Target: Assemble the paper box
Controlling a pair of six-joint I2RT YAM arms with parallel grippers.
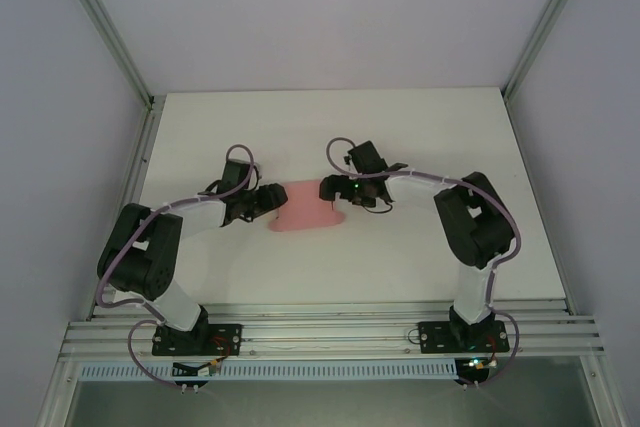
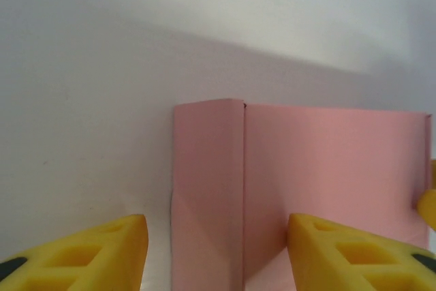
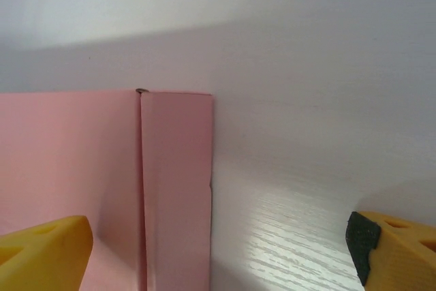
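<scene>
Top external view: thin pink card box [image 1: 305,209], middle of white desk [image 1: 400,137], long axis running between your two arms, both equally near. Your left tool [image 2: 216,226], half-wide, straddles its left end; right tool [image 3: 218,230], wide, straddles its right end.

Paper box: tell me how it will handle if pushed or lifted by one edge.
The paper box looks like thin matte card, so it is probably light and would slide on the smooth table when pushed. Its side strip hinges on a visible crease, so pressure there would likely fold it. Lifted by one edge, it may sag.
</scene>
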